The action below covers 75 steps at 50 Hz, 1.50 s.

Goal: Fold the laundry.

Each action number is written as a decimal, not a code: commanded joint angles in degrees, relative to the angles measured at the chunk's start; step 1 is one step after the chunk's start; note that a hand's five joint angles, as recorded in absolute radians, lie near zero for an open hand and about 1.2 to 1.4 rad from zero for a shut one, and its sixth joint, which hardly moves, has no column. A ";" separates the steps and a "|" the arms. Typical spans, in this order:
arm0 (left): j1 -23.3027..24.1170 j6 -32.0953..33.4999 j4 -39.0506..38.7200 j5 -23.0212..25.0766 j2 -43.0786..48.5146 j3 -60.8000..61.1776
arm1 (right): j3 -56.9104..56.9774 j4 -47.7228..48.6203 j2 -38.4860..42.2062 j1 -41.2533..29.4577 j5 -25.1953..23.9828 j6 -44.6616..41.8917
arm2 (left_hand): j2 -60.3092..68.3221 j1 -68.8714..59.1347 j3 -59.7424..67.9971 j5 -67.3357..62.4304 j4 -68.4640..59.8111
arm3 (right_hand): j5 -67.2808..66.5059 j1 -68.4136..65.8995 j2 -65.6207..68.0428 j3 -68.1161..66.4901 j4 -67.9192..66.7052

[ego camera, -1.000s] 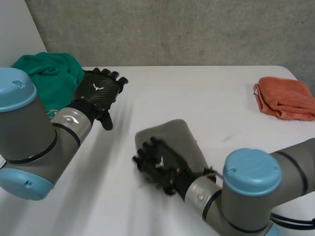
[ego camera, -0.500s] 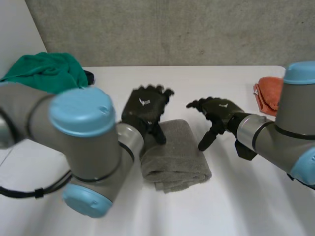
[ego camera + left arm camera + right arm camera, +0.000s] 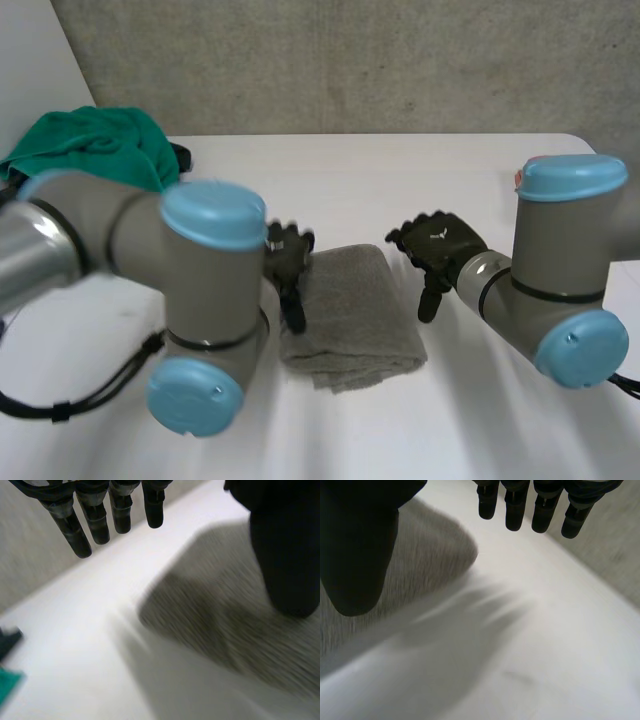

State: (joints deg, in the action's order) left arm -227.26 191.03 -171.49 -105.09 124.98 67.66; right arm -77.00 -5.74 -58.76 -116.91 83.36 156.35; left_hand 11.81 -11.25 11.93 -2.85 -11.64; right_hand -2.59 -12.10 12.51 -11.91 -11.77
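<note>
Backdrop: grey concrete wall (image 3: 350, 60) behind a white counter (image 3: 400, 190).
Arms: left arm (image 3: 200, 270) and right arm (image 3: 560, 290) both bend in close at the near side, one on each side of the work.
Green heap (image 3: 95, 150): unfolded laundry at the far left corner, well apart from both hands, apparently waiting its turn.
Grey towel (image 3: 350, 315): lies flat at mid-counter, folded into a compact rectangle, so its fold looks finished or nearly so.
Left robot hand (image 3: 287, 262): at the towel's left edge, fingers (image 3: 100, 510) straight and spread, thumb above the cloth, gripping nothing. It seems placed to square or slide that edge.
Right robot hand (image 3: 440, 245): just right of the towel and clear of it, fingers (image 3: 535, 505) relaxed and straight, empty, mirroring the left.
Change: one second ago the right robot hand lay on the towel and the left hovered by the green heap. Half a second ago the left was at the towel's far left corner; it has since dropped nearer along the edge. The towel keeps its shape.
</note>
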 commanded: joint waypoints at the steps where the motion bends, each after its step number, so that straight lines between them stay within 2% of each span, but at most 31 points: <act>1: -3.80 3.03 0.01 9.80 -9.49 -3.84 | -13.68 12.31 -11.63 -4.11 -0.30 -1.30 | -1.81 1.25 -1.93 2.85 1.64 | 2.59 2.10 -2.51 1.91 1.77; 7: -7.14 3.29 0.54 24.91 -11.34 -7.45 | -26.43 22.16 -12.52 -7.89 0.04 -5.17 | -1.81 1.25 -1.93 2.85 1.64 | 2.59 2.10 -2.51 1.91 1.77; 8: -7.67 3.38 0.89 29.54 -11.51 -7.98 | -28.97 24.35 -12.35 -9.02 0.48 -5.87 | -1.81 1.25 -1.93 2.85 1.64 | 2.59 2.10 -2.51 1.91 1.77; 10: -7.94 3.29 1.15 34.14 -11.52 -8.16 | -31.10 26.64 -12.17 -9.74 0.57 -6.05 | -1.81 1.25 -1.93 2.85 1.64 | 2.59 2.10 -2.51 1.91 1.77; 11: -8.02 3.21 1.50 38.34 -11.52 -8.16 | -32.41 29.00 -11.73 -10.09 0.66 -5.97 | -1.81 1.25 -1.93 2.85 1.64 | 2.59 2.10 -2.51 1.91 1.77; 15: -7.94 3.12 3.08 45.30 -11.08 -7.98 | -34.26 34.98 -7.79 -10.18 0.23 -6.40 | -1.76 1.20 -1.88 2.80 1.60 | 2.59 2.10 -2.51 1.91 1.77; 17: -7.85 3.12 3.44 46.64 -10.90 -7.98 | -34.44 36.84 -6.73 -10.18 -0.13 -6.41 | -1.76 1.20 -1.88 2.80 1.59 | 2.59 2.10 -2.51 1.91 1.77; 36: -7.41 2.59 3.26 47.17 -9.85 -7.28 | -28.74 43.88 0.04 -9.56 -1.80 -6.93 | -1.59 1.03 -1.71 2.63 1.43 | 2.56 2.07 -2.48 1.88 1.74; 38: -7.41 2.59 3.26 47.17 -9.85 -7.28 | -28.12 43.97 0.48 -9.56 -2.06 -7.02 | -1.59 1.03 -1.71 2.63 1.43 | -8.53 -9.02 8.61 -9.21 -9.35; 39: -7.41 2.59 3.26 47.17 -9.85 -7.28 | -27.77 44.05 0.75 -9.56 -2.15 -7.02 | -1.59 1.03 -1.71 2.63 1.43 | -18.25 -18.74 18.33 -18.93 -19.07; 40: -7.41 2.59 3.26 47.17 -9.93 -7.28 | -26.89 44.14 1.10 -9.56 -2.32 -6.85 | -1.59 1.03 -1.71 2.63 1.43 | -38.17 -38.65 38.25 -38.85 -38.98; 42: -7.41 2.50 3.26 47.17 -9.93 -7.28 | -25.57 44.06 1.45 -9.56 -2.67 -6.49 | -1.59 1.03 -1.71 2.63 1.43 | -67.27 -67.76 67.35 -67.95 -68.09; 51: -8.03 2.50 3.09 47.17 -10.72 -8.86 | -17.67 43.97 0.58 -6.32 -2.94 -5.70 | -1.59 1.03 -1.71 2.63 1.43 | -67.41 -67.90 67.49 -68.09 -68.23; 57: -8.03 1.98 2.74 46.64 -10.90 -13.25 | -6.51 43.18 -3.11 1.15 -2.59 -2.10 | -1.59 1.03 -1.71 2.63 1.43 | -67.41 -67.90 67.49 -68.09 -68.23; 62: -7.76 -0.04 1.77 46.29 -11.43 -15.45 | 3.07 42.30 -2.50 8.88 -2.41 0.62 | -1.26 0.70 -1.37 2.30 1.09 | -67.41 -67.90 67.49 -68.09 -68.23; 69: -7.68 -4.26 -1.92 45.15 -13.19 -15.01 | 15.90 44.84 4.69 21.01 -4.08 3.35 | -1.25 0.69 -1.37 2.29 1.09 | -67.41 -67.90 67.49 -68.09 -68.23; 75: -7.59 -4.35 -2.45 45.15 -12.66 -13.61 | 24.61 49.42 17.17 30.94 -11.36 6.07 | -1.09 0.53 -1.21 2.13 0.92 | -67.41 -67.90 67.49 -68.09 -68.23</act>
State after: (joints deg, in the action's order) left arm -234.92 186.97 -173.26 -59.93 112.05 52.70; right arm -59.66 40.03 -52.04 -94.08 77.94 160.37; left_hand 11.80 -11.25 11.93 -2.85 -11.64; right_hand -53.80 -58.86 66.41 -67.28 -68.55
